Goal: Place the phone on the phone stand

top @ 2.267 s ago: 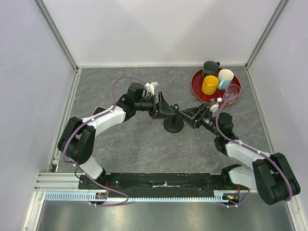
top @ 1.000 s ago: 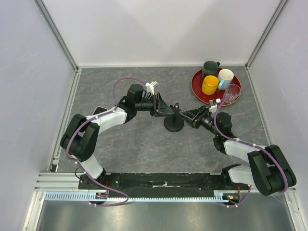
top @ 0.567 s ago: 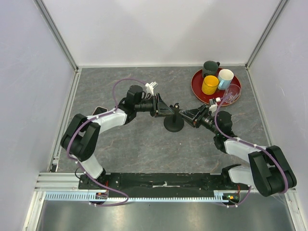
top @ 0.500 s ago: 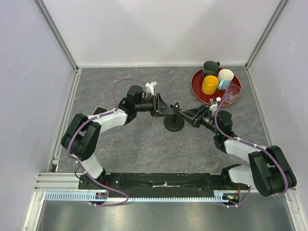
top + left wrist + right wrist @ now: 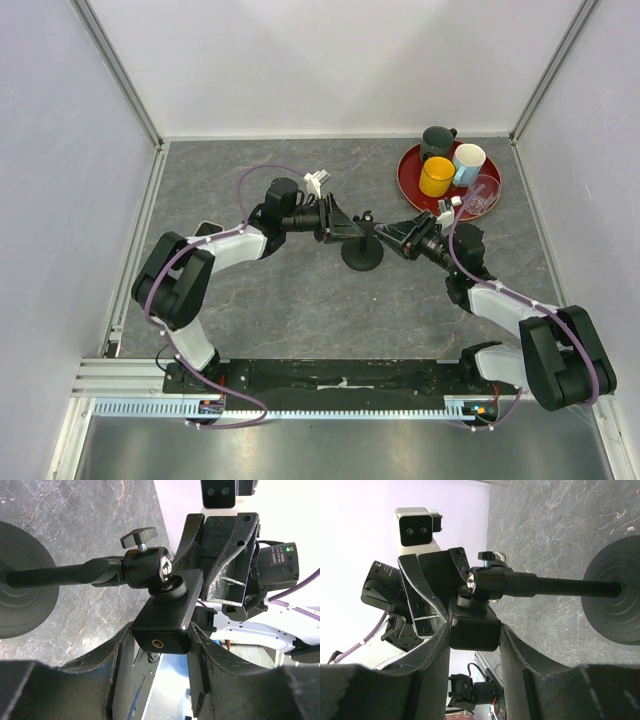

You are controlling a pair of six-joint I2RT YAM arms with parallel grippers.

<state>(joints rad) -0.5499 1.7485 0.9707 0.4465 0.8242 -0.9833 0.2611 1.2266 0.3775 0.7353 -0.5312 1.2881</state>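
Note:
The black phone stand stands mid-table on its round base (image 5: 361,256), post leaning. Its small block cradle (image 5: 165,615) sits at the top, on a ball joint with a thumb screw. My left gripper (image 5: 348,228) reaches in from the left and is shut on the cradle, fingers (image 5: 120,650) against both its sides. My right gripper (image 5: 388,238) reaches in from the right and is also shut on the cradle (image 5: 474,627). The phone (image 5: 206,228) lies flat at the far left, mostly hidden under my left arm, only a pale corner showing.
A red round tray (image 5: 412,180) at the back right holds a dark mug (image 5: 437,140), a yellow mug (image 5: 437,176), a white mug (image 5: 468,163) and a clear glass (image 5: 483,192). Pale walls and metal rails close in the table.
My right gripper has closed on the stand's top. My left gripper stays on the stand. The stand's base and the phone have hardly moved.

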